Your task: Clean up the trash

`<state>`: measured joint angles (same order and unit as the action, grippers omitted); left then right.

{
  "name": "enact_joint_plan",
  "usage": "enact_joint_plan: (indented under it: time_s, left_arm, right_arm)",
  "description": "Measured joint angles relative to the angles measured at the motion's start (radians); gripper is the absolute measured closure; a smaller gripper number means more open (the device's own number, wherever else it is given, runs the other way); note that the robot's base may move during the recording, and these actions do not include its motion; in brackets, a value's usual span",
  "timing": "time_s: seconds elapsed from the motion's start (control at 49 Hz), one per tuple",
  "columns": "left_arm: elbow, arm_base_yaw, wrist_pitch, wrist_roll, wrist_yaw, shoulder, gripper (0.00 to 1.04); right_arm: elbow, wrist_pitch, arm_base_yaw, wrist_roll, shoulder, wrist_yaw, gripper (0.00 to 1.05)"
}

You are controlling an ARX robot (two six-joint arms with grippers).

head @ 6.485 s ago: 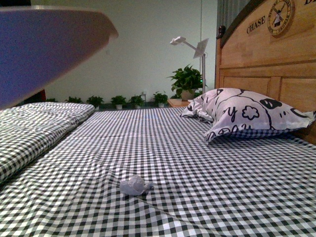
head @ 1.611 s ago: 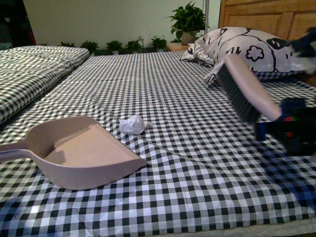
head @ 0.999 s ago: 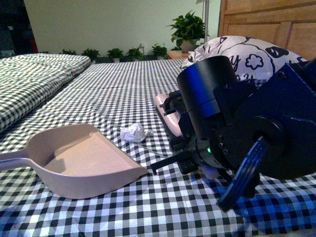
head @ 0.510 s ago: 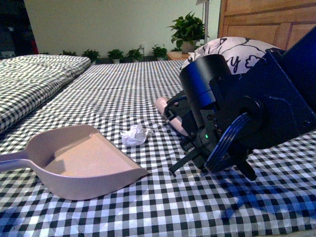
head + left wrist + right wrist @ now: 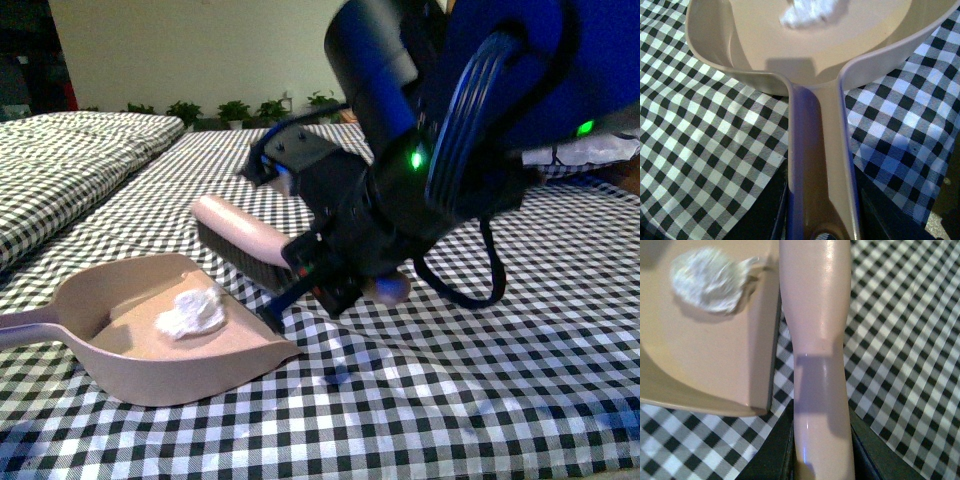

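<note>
The trash, a small crumpled white paper ball [image 5: 190, 315], lies inside the beige dustpan [image 5: 120, 355] on the checked bed; it also shows in the left wrist view [image 5: 812, 11] and the right wrist view [image 5: 707, 279]. My left gripper [image 5: 821, 227] is shut on the dustpan's handle [image 5: 817, 160]. My right gripper [image 5: 822, 460] is shut on the pink brush handle [image 5: 817, 340]. The brush [image 5: 240, 235] lies at the dustpan's open mouth, its dark bristles down near the lip. The right arm [image 5: 450, 130] fills the upper middle of the front view.
The bed has a black-and-white checked sheet [image 5: 480, 400]. A folded checked quilt [image 5: 60, 150] lies at the far left. Small potted plants [image 5: 235, 108] line the far wall. The pillow is mostly hidden behind the right arm.
The brush has swept left to the dustpan's mouth and the paper ball has gone from the sheet into the dustpan. The right arm has risen and moved left. The dustpan has stayed put.
</note>
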<state>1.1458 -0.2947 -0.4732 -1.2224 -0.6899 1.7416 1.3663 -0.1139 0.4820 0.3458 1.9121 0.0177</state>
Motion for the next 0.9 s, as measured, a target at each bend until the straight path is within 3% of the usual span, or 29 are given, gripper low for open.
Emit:
enact_joint_plan:
  time_s: [0.102,0.204,0.286,0.347,0.591,0.714,0.897]
  left_arm:
    - [0.0,0.0,0.0,0.0,0.0,0.0,0.76]
    - [0.0,0.0,0.0,0.0,0.0,0.0,0.76]
    - [0.0,0.0,0.0,0.0,0.0,0.0,0.76]
    - [0.0,0.0,0.0,0.0,0.001,0.0,0.76]
    - [0.0,0.0,0.0,0.0,0.0,0.0,0.76]
    - [0.0,0.0,0.0,0.0,0.0,0.0,0.76]
    - [0.0,0.0,0.0,0.0,0.0,0.0,0.76]
  right_arm:
    - [0.053,0.028,-0.02,-0.005,-0.02,0.04,0.84]
    - [0.089,0.13,-0.066,0.026,-0.002,0.204,0.84]
    - [0.055,0.252,-0.093,0.135,0.034,0.365,0.84]
    - [0.005,0.302,-0.09,0.201,0.063,0.403,0.84]
    - [-0.125,0.155,0.005,0.214,0.078,0.234,0.84]
    - [-0.155,0.063,0.012,0.169,-0.017,0.083,0.84]
    - [-0.172,0.045,0.005,0.127,-0.143,-0.008,0.84]
